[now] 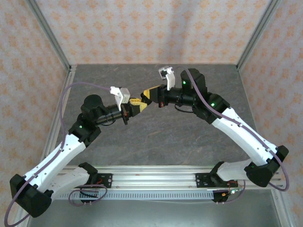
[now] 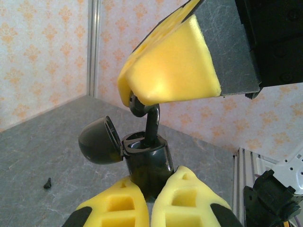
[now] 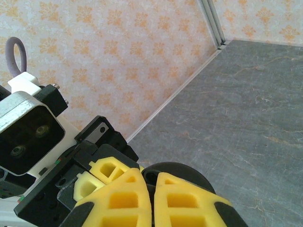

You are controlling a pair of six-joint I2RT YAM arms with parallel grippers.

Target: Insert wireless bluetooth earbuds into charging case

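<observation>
Left gripper [image 2: 151, 191]: clamped on open black charging case [image 2: 147, 163].
Right gripper [image 3: 149, 182]: clamped on black earbud [image 2: 150, 118], stem entering case.
Risk: earbud may be jammed or dropped if tilted.

Open black case [image 2: 149, 163] in left fingers [image 2: 116, 208], black earbud [image 2: 152, 121] stem inside
</observation>
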